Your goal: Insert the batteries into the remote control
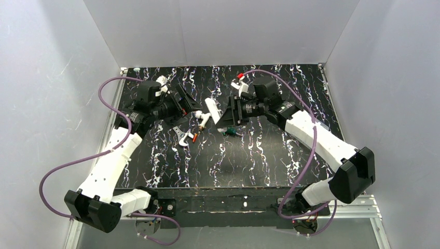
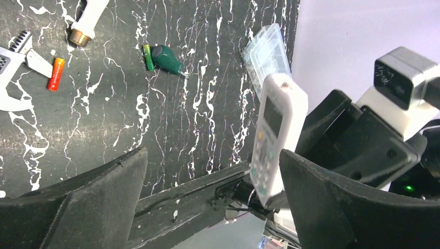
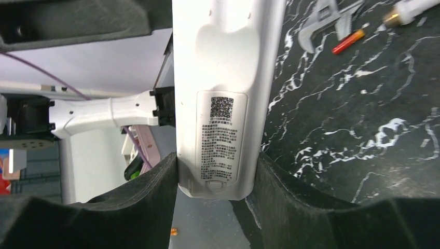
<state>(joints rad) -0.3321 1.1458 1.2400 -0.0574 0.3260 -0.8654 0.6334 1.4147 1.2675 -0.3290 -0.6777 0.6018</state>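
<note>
My right gripper (image 3: 217, 161) is shut on the sides of the white remote control (image 3: 223, 78) and holds it off the table. The remote's back, with a printed label and a latch tab, faces the right wrist camera. In the top view the remote (image 1: 211, 108) stands between my right gripper (image 1: 228, 111) and my left gripper (image 1: 193, 104). My left gripper (image 2: 212, 161) is open and empty. The remote's button side (image 2: 274, 135) is just beside its right finger. One red-orange battery (image 2: 56, 74) lies on the table, also in the right wrist view (image 3: 348, 41) and the top view (image 1: 195, 137).
A silver wrench (image 2: 15, 52) lies beside the battery. A white tool with a brass tip (image 2: 85, 23) lies close by. A green-handled screwdriver (image 2: 168, 58) lies mid-table. A clear plastic box (image 2: 267, 52) sits behind the remote. White walls enclose the black marbled table (image 1: 259, 155).
</note>
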